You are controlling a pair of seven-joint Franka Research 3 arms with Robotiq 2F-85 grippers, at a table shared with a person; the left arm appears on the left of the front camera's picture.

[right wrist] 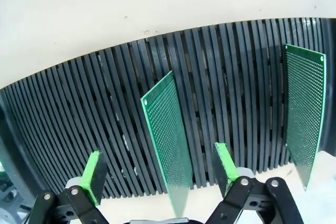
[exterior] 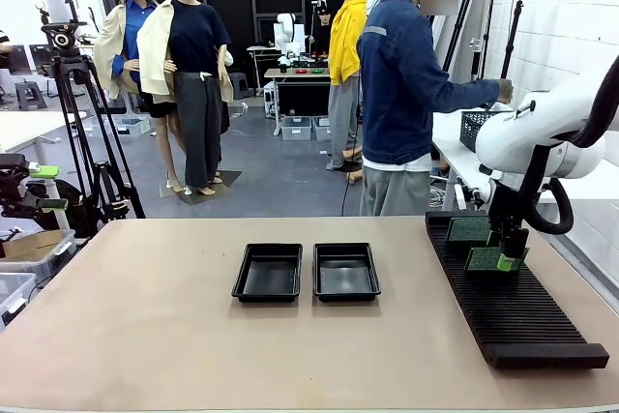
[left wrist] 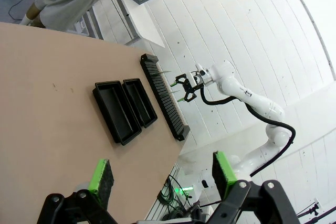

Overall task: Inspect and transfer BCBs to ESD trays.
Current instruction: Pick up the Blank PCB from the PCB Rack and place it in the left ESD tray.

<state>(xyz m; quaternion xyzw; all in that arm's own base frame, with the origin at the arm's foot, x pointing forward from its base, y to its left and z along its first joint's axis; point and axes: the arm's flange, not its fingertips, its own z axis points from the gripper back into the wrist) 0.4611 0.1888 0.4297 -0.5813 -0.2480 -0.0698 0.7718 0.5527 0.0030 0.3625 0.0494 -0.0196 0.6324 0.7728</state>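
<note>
Two green BCBs stand on edge in the slots of a long black ribbed rack (exterior: 522,311) at the table's right. My right gripper (exterior: 510,258) hangs over the nearer BCB (exterior: 481,259). In the right wrist view that board (right wrist: 168,140) rises between the open green pads (right wrist: 94,174), with a gap on each side. The other BCB (right wrist: 304,108) stands a few slots away (exterior: 470,230). Two empty black ESD trays (exterior: 268,272) (exterior: 346,271) lie side by side mid-table. My left gripper (left wrist: 163,174) is open and holds nothing, high above the table.
A person in a blue jacket (exterior: 406,94) stands at the far edge, turned to a side bench on the right. Bare tan tabletop (exterior: 145,316) surrounds the trays. The rack runs along the table's right edge. A tripod (exterior: 73,113) stands off the table at the left.
</note>
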